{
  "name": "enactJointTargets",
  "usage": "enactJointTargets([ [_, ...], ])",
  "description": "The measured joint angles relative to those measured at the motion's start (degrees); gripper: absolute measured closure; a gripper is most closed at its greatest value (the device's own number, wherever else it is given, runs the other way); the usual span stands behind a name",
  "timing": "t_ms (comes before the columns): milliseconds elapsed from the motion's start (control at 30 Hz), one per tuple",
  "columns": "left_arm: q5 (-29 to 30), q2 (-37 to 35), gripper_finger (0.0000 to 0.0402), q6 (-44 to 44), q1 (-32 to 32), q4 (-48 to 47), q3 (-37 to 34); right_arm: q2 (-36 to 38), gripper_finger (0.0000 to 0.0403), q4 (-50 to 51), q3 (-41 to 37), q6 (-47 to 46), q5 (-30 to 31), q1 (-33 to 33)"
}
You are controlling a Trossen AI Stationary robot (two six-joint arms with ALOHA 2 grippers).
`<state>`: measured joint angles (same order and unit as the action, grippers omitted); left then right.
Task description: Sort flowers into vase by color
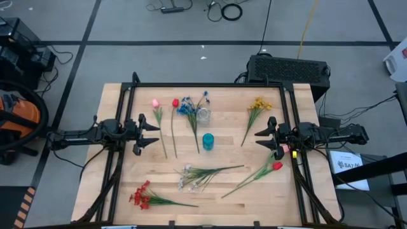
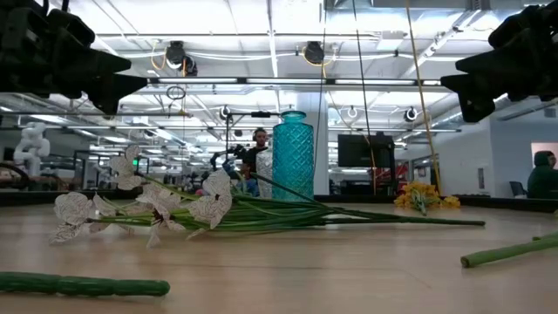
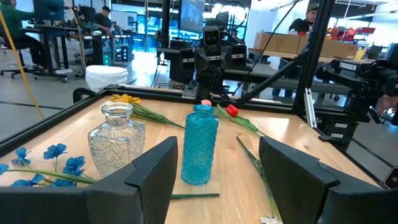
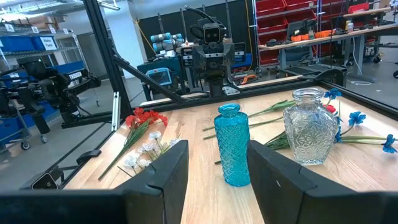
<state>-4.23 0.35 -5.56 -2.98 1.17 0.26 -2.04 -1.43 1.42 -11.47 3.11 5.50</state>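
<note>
Flowers (image 1: pixel 210 173) scattered around teal vase (image 1: pixel 208 141)

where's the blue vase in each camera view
High: blue vase at table centre, just below the clear vase.
Low: centre, standing behind the white spray.
Left wrist: centre, right of the clear vase.
Right wrist: centre, left of the clear vase.
Shared landmark: the clear vase.

Off-task stuff round me

Wood table (image 1: pixel 254 197) w/ black frame. Black vented box (image 1: pixel 289 69) behind its far edge. Orange-black machine (image 1: pixel 16 117) on floor at my left, white sheet (image 1: pixel 346 166) at right. Cables (image 1: pixel 222 9) on floor. Person (image 2: pixel 259 161) in bkgd.
</note>
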Motion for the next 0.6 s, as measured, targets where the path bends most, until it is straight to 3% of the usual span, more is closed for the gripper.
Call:
enactJointTargets([
  [300,0.0,0.0,0.0168,0.0,0.0,0.0,0.01,-0.1,0.0248,-1.74,-0.01,-2.6,2.14,0.0],
  [467,0.0,0.01,0.0168,0.0,0.0,0.0,-0.01,-0.15,0.0248,-9.32,-0.01,-23.51,16.6,-0.02],
  [600,0.0,0.0,0.0168,0.0,0.0,0.0,0.0,-0.56,0.0248,-11.52,-0.01,-21.28,30.91,-0.73],
])
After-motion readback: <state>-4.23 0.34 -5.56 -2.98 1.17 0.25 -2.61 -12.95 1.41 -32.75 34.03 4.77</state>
